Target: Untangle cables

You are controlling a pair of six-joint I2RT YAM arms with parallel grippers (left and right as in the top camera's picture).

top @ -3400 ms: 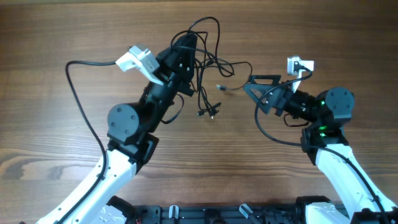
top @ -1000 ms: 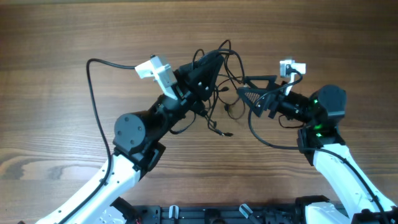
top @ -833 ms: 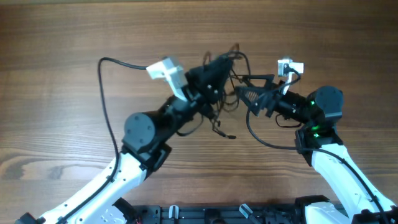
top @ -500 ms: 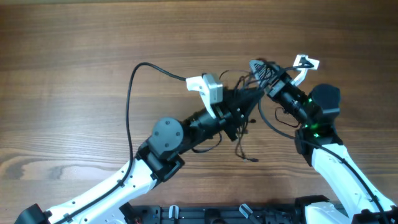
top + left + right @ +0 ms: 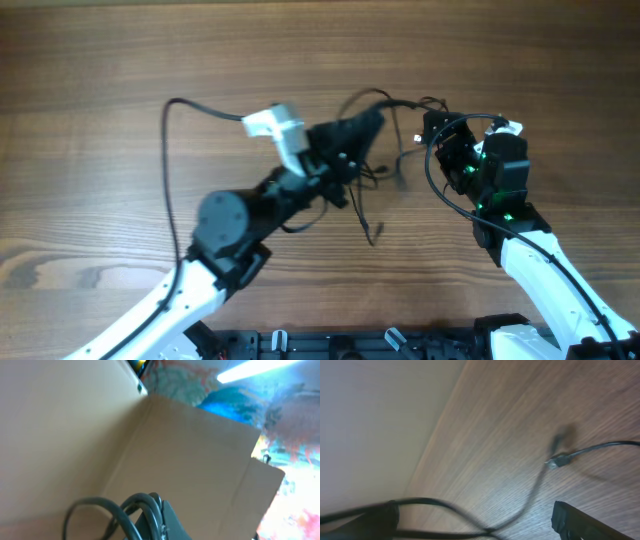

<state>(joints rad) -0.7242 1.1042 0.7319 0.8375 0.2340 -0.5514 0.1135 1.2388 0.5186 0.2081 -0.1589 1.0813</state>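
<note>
Both jaws obscured among cables (image 5: 379,172)

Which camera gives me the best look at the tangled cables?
Overhead: it shows the whole tangle of cables. Left wrist catches only two blurred loops; right wrist, a few strands, one with a plug tip.

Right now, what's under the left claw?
Black cables spill out from beneath the left claw, with one strand trailing across the table. The claw covers the bundle directly below it, so whether it grips a strand cannot be seen.
</note>
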